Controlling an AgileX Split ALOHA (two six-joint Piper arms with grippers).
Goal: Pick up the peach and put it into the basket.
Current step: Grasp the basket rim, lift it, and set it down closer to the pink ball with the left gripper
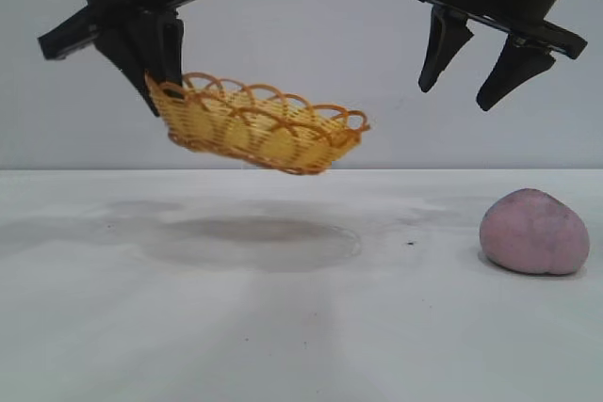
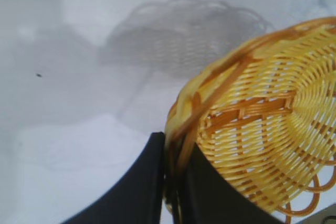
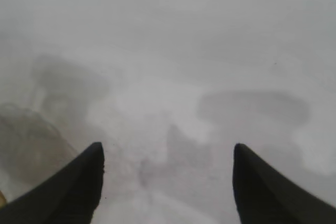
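Observation:
The yellow woven basket (image 1: 259,127) with its orange looped rim hangs in the air, tilted, above the table's left middle. My left gripper (image 1: 162,91) is shut on its rim at the left end. In the left wrist view the basket (image 2: 262,129) is empty and its rim is pinched in my left gripper (image 2: 176,153). The pinkish-mauve peach (image 1: 534,233) lies on the table at the right. My right gripper (image 1: 455,96) is open and empty, high above the table, up and left of the peach. The right wrist view shows my right gripper (image 3: 168,156) over bare table; the peach is out of that view.
The white table (image 1: 301,327) has a dark smudge and the basket's shadow (image 1: 250,237) under the basket. A pale wall stands behind.

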